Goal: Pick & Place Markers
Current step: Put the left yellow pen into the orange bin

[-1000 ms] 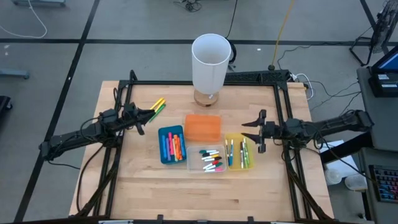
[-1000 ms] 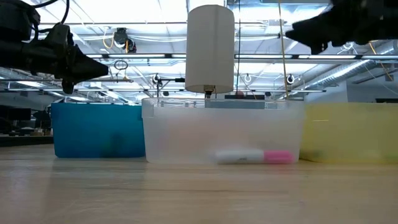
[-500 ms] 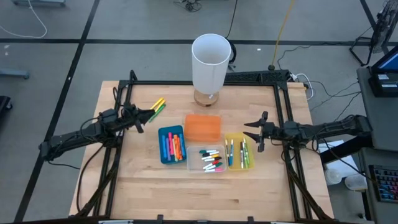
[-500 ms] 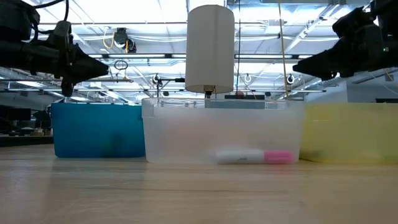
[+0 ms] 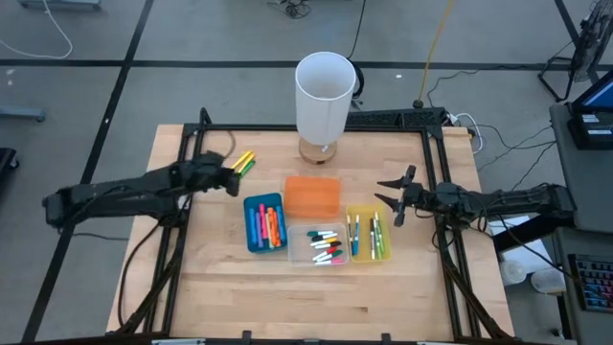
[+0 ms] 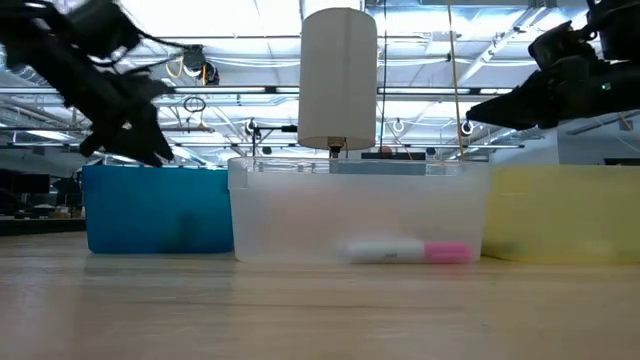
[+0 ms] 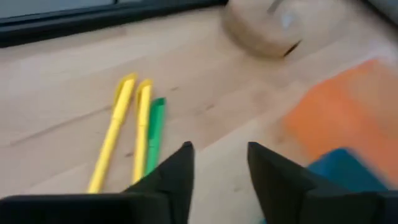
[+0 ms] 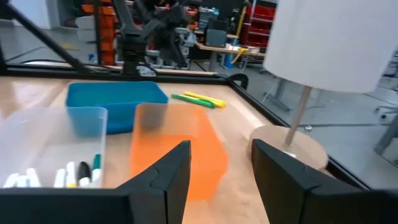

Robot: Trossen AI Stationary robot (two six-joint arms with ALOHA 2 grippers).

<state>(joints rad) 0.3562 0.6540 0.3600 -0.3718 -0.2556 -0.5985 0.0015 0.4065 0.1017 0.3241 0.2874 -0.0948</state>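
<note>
On the table, blue bin (image 5: pixel 264 223) of markers (image 5: pixel 267 225), empty orange bin (image 5: pixel 312 196), both end effectors parted, empty.

From above I see my left gripper (image 5: pixel 233 179) just short of the loose yellow and green markers (image 5: pixel 243 162), blue bin (image 5: pixel 264 223) beside it. My right gripper (image 5: pixel 391 201), fingers spread and empty, sits beside the yellow bin (image 5: pixel 368 233).

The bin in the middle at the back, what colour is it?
Orange bin, clearest in the high view.
</note>
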